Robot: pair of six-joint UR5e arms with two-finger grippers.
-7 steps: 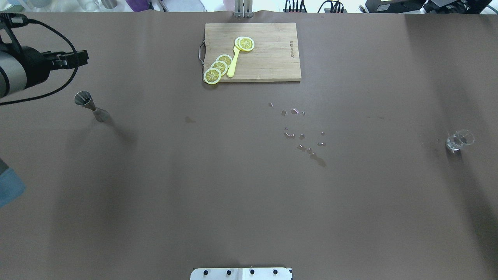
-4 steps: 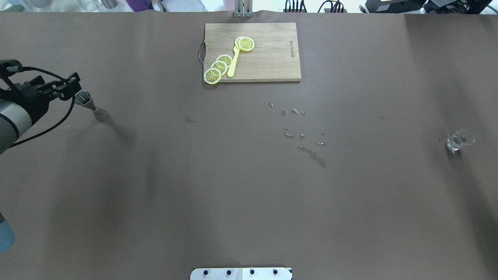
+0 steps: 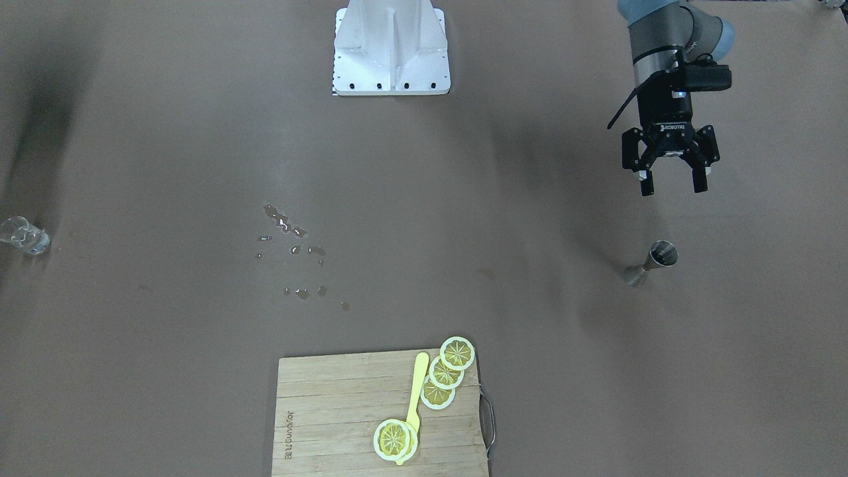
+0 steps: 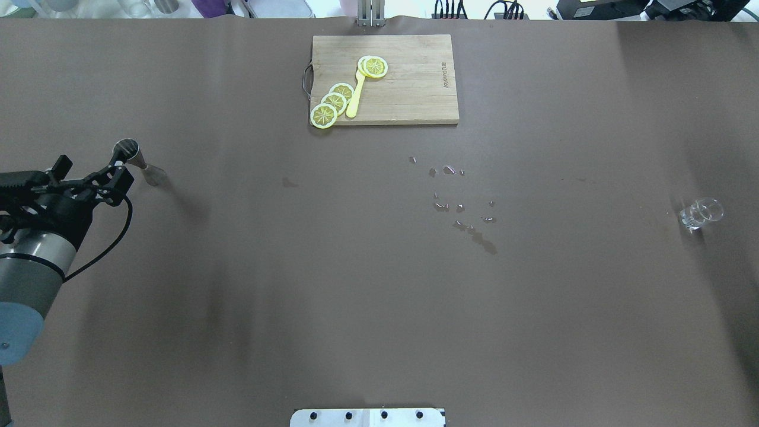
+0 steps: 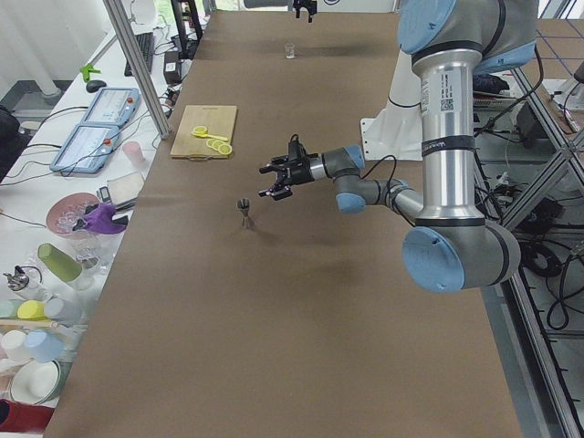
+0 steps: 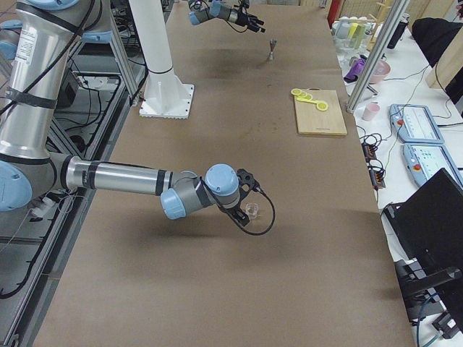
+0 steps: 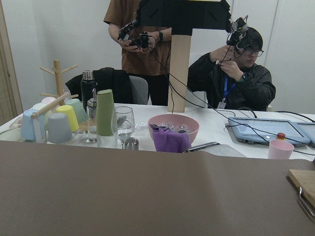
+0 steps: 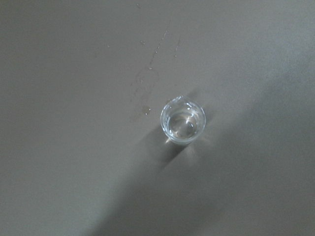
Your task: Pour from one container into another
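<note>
A steel jigger [image 4: 130, 151] stands upright at the table's left side, also in the front view as the jigger [image 3: 653, 261]. My left gripper [image 4: 91, 165] hovers open just short of it on the robot's side, nothing between its fingers; the front view shows the left gripper [image 3: 669, 183] apart from the jigger. A small clear glass [image 4: 700, 213] stands far right and shows small near the middle of the right wrist view as the glass [image 8: 182, 123]. My right gripper [image 6: 244, 210] shows only in the side views, close by the glass; it is open.
A wooden cutting board [image 4: 415, 89] with lemon slices [image 4: 332, 104] and a yellow stick lies at the far middle. Water drops [image 4: 462, 207] dot the brown table centre. The robot's base plate [image 4: 367, 417] is at the near edge. Cups and operators sit beyond the far edge.
My left gripper swung from beyond the jigger back toward the robot, and now sits on the jigger's near side. The jigger and glass have not moved.
</note>
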